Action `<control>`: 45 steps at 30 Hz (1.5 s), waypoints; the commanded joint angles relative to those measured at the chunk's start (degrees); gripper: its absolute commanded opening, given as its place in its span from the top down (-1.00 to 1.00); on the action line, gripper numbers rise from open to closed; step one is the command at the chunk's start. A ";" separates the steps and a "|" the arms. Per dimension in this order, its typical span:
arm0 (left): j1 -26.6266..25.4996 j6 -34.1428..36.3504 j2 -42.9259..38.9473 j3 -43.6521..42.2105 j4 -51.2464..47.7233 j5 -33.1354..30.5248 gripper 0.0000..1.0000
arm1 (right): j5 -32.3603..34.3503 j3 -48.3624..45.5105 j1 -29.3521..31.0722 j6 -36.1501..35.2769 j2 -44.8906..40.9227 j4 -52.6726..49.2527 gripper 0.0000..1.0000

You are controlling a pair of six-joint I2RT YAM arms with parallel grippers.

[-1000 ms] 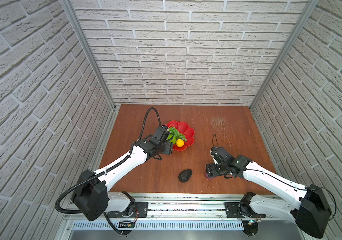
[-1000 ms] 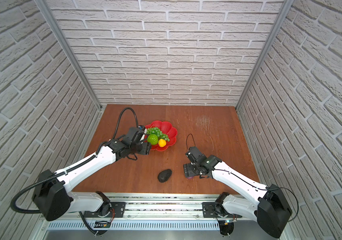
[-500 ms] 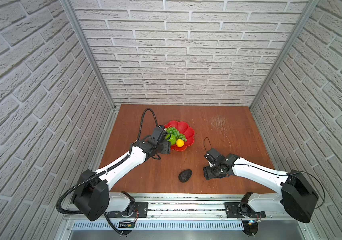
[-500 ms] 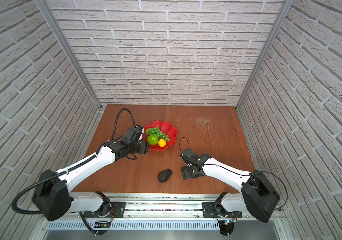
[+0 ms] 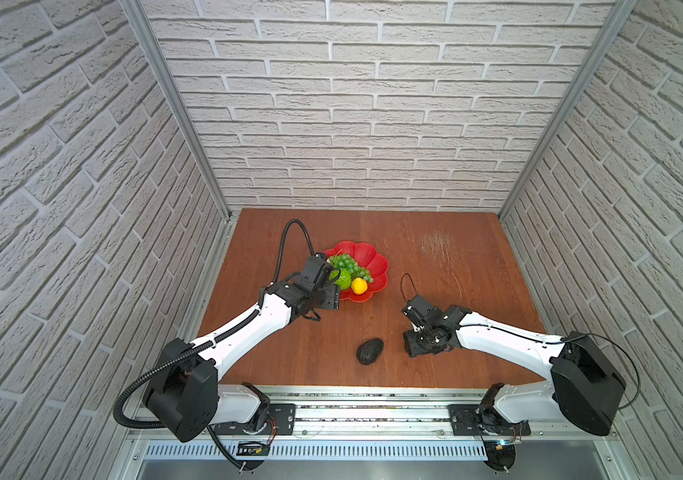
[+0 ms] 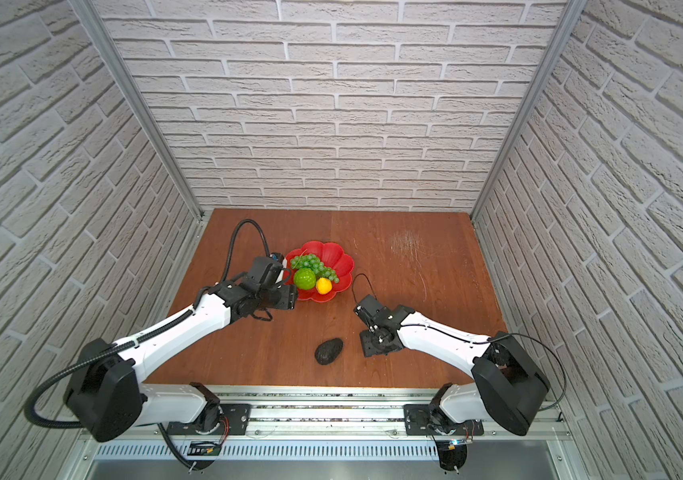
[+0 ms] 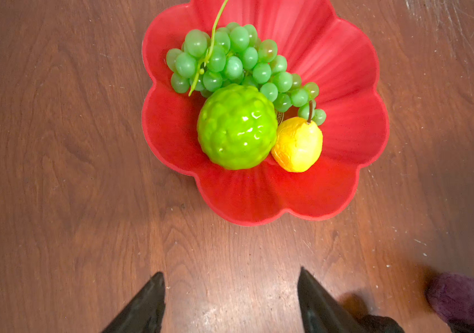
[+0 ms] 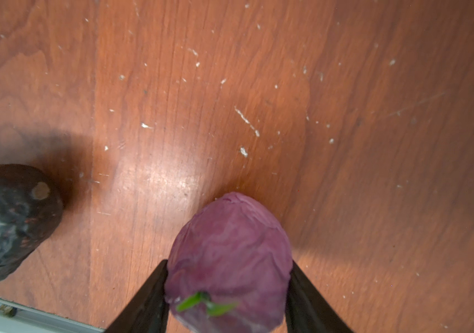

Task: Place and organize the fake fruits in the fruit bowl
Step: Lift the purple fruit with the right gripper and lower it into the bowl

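Observation:
The red scalloped fruit bowl [image 5: 377, 266] [image 6: 344, 262] [image 7: 259, 201] holds a green grape bunch [image 5: 348, 264] [image 7: 230, 60], a bumpy green ball [image 5: 343, 279] [image 7: 237, 127] and a small yellow fruit [image 5: 359, 286] [image 7: 297, 144]. My left gripper [image 5: 333, 297] [image 7: 230, 279] hangs open and empty just short of the bowl's near-left rim. A dark avocado [image 5: 369, 351] [image 6: 328, 351] [image 8: 5, 222] lies on the table near the front. To its right, my right gripper [image 5: 412, 349] [image 8: 228, 265] is shut on the purple bulb [image 8: 230, 259], which both top views hide.
The brown wooden table [image 5: 456, 291] ends at a metal rail [image 5: 373, 392] along the front. Brick-pattern walls close in the back and both sides. A scuffed patch [image 5: 437, 243] marks the table's back right.
My right gripper has shifted left towards the avocado and its fingers have closed onto the purple bulb. The left arm has hardly moved.

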 commanded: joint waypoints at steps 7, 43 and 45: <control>1.11 -0.59 -4.33 -1.90 -1.04 -1.49 -0.45 | -0.12 1.70 0.42 -0.82 -3.54 0.24 -0.09; 9.19 -5.17 -16.20 -9.17 -5.51 -2.40 -0.45 | -4.79 66.35 -11.26 -22.03 47.04 6.46 -0.06; 9.31 -5.51 -15.86 -9.40 -5.18 -2.11 -0.45 | -6.35 68.11 -11.27 -22.32 48.53 6.36 -0.06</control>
